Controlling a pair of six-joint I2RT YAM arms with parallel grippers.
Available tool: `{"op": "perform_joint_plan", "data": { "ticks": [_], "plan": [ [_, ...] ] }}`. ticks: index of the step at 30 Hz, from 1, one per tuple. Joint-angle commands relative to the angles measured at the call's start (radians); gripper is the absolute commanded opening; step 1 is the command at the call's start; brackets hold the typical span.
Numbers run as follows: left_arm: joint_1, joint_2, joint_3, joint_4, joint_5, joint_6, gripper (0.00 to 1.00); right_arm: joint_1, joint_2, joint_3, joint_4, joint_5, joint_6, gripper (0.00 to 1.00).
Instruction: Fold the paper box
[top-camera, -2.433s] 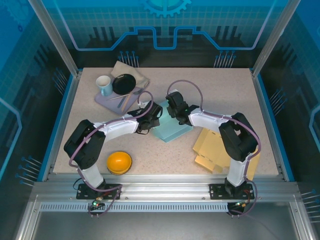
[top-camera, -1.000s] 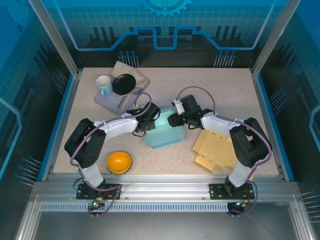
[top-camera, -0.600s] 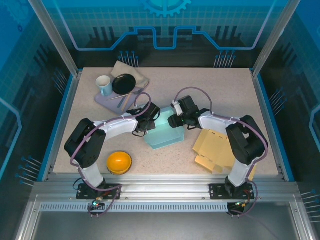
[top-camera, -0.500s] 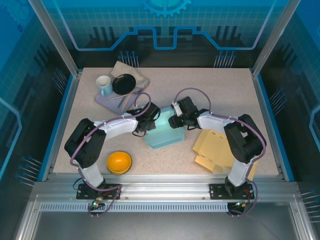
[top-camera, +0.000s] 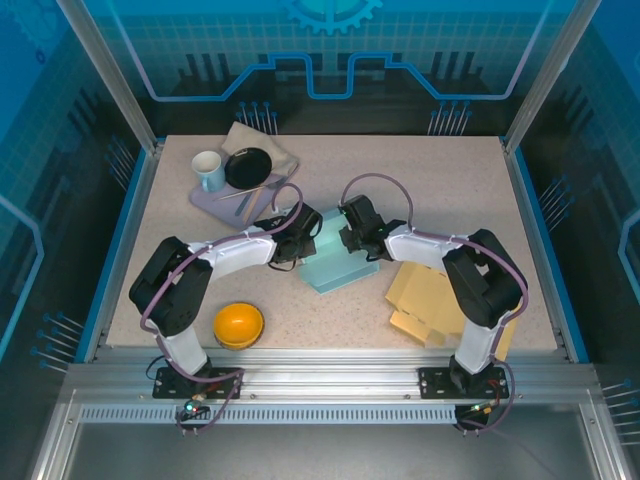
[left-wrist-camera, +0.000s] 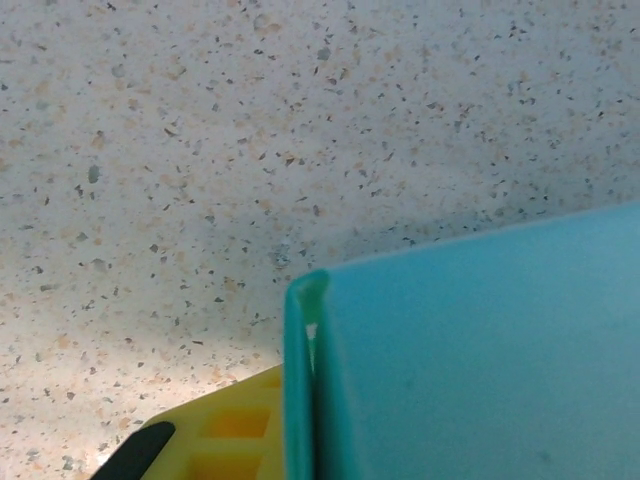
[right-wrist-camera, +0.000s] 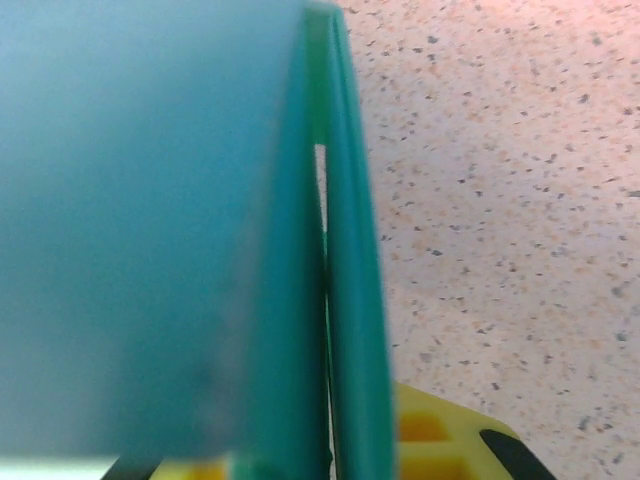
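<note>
- At table centre, the left gripper (top-camera: 303, 238) and right gripper (top-camera: 350, 240) face each other, both arms reaching forward and bent inward.
- Left jaws are clamped on the paper box (top-camera: 335, 268) at its left wall corner; right jaws are clamped on its doubled right wall, flanked by yellow fingers (right-wrist-camera: 440, 440).
- Box: teal, smooth card, partly folded, resting on the speckled table (top-camera: 450, 190).
- Flat tan cardboard (top-camera: 430, 300) lies beside the right arm.

Seen from above, the fingertips of the left gripper (top-camera: 306, 240) and right gripper (top-camera: 350, 242) are hidden against the paper box (top-camera: 338, 268). Close to the right wrist camera, its panel is blurred and cut off.
</note>
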Motion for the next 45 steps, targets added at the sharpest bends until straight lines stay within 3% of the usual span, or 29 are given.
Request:
{"op": "perform_joint_plan", "data": {
  "ticks": [1,12,18,20,23,27,30,38,45],
  "plan": [
    [0.024,-0.025,-0.028,-0.117,-0.052,-0.011,0.15,-0.042,-0.009,-0.013,-0.113,0.306,0.03,0.14],
    [0.028,-0.02,-0.033,-0.123,-0.064,-0.007,0.15,-0.061,-0.024,-0.008,-0.188,0.376,0.103,0.11],
    [0.027,-0.012,-0.031,-0.123,-0.066,-0.005,0.15,-0.078,-0.044,-0.01,-0.199,0.364,0.122,0.19],
    [0.027,-0.009,-0.028,-0.123,-0.064,-0.004,0.15,-0.08,-0.066,-0.024,-0.167,0.309,0.1,0.25],
    [0.028,-0.002,-0.021,-0.122,-0.064,-0.002,0.15,-0.085,-0.125,-0.063,-0.074,0.104,0.05,0.47],
    [0.028,0.017,-0.004,-0.123,-0.059,0.001,0.15,-0.079,-0.202,-0.079,-0.015,-0.178,0.01,0.56],
    [0.029,0.025,0.004,-0.122,-0.056,0.006,0.15,-0.07,-0.261,-0.078,-0.028,-0.311,-0.026,0.59],
    [0.029,0.035,0.02,-0.118,-0.055,0.028,0.15,-0.066,-0.396,-0.051,-0.127,-0.304,-0.06,0.62],
    [0.017,-0.003,-0.031,-0.008,-0.076,0.101,0.15,-0.091,-0.283,0.071,-0.22,-0.352,-0.002,0.62]
  ]
}}
